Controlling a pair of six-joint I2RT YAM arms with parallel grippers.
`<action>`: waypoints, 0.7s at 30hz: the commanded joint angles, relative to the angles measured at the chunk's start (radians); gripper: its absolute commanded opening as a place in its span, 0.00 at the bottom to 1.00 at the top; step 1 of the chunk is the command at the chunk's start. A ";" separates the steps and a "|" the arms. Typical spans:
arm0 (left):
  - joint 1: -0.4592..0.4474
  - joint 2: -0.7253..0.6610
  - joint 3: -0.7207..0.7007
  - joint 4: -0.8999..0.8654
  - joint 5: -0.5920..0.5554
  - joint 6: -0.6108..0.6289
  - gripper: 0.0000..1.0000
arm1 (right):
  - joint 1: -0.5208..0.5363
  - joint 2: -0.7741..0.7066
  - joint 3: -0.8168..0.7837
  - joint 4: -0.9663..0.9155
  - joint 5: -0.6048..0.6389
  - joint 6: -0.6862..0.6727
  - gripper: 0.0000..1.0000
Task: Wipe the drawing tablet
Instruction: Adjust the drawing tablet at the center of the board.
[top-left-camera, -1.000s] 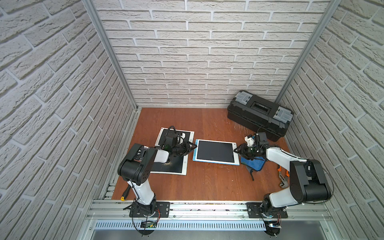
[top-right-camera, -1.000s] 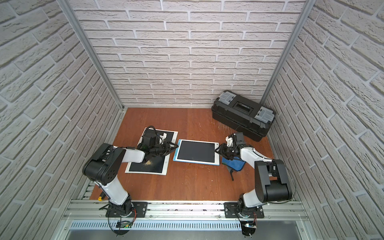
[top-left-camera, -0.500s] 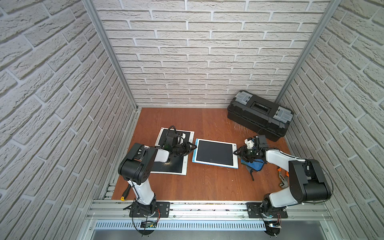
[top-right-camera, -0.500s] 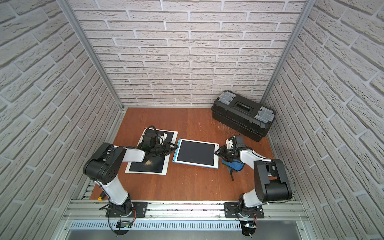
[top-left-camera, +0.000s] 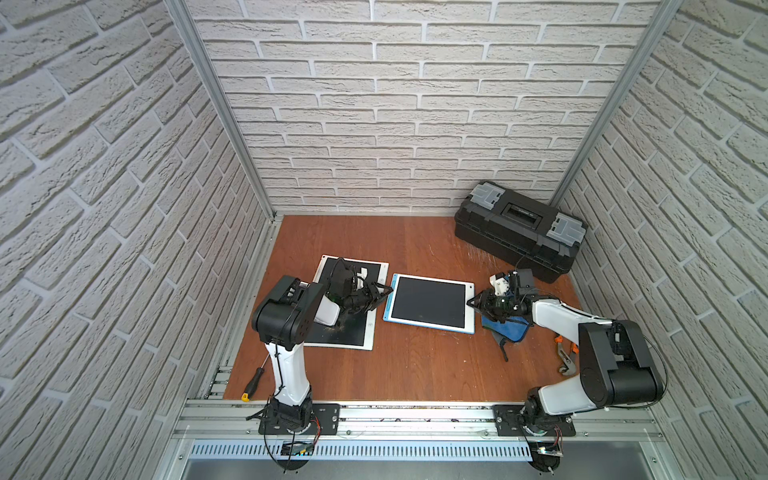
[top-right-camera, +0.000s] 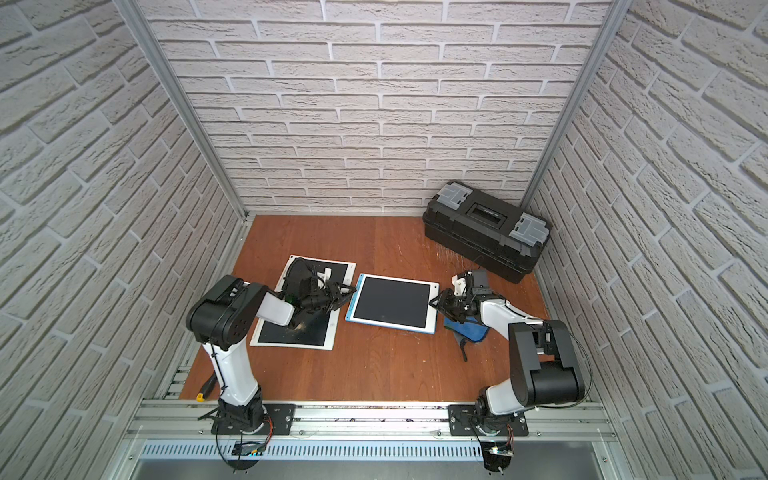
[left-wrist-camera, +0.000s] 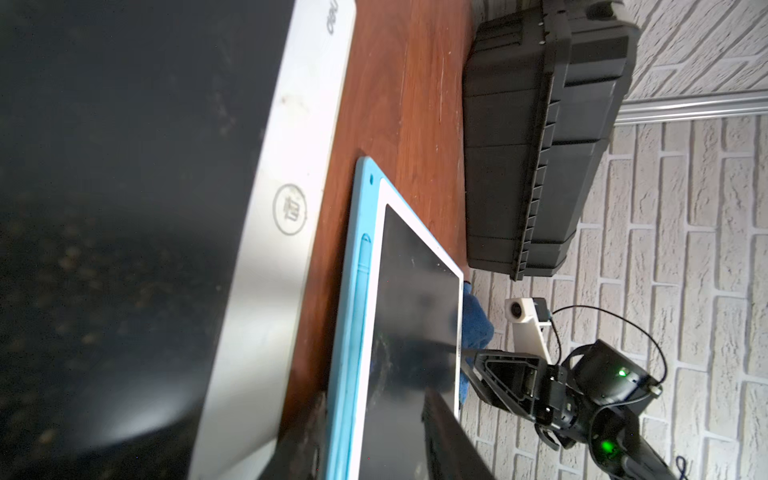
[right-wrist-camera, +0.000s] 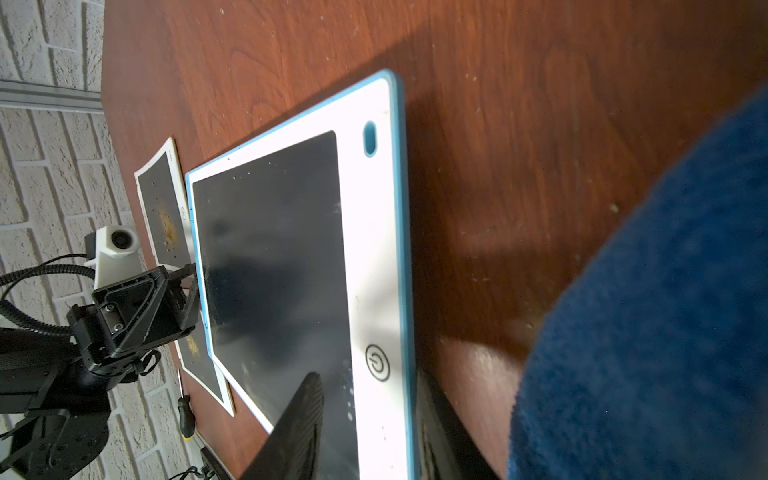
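The tablet (top-left-camera: 430, 303) lies mid-worktop (top-left-camera: 415, 374), screen up. The left end effector (top-left-camera: 385, 295) straddles its left edge. The right end effector (top-left-camera: 471, 302) straddles its right edge, just beside a blue cloth (top-left-camera: 511, 332). Both have jaws partly apart, 1 finger over the screen. I cannot tell whether either pinches the tablet.

The worktop (top-left-camera: 415, 365) is showing reddish-brown woodgrain. The drawing tablet (top-left-camera: 428, 303) is showing a black screen, white bezel and light-blue rim. The cloth (top-left-camera: 513, 330) is looking deep blue. The toolbox (top-left-camera: 519, 232) at the far right corner is showing black with grey latches (top-left-camera: 488, 194).
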 joint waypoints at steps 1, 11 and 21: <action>-0.025 -0.006 -0.004 0.179 0.126 -0.064 0.41 | 0.021 -0.026 -0.012 0.118 -0.148 0.026 0.38; -0.024 -0.040 -0.018 0.164 0.127 -0.045 0.41 | 0.018 -0.154 -0.038 0.192 -0.153 0.067 0.36; -0.024 -0.049 -0.022 0.153 0.123 -0.041 0.41 | 0.018 -0.183 -0.044 0.184 -0.143 0.075 0.23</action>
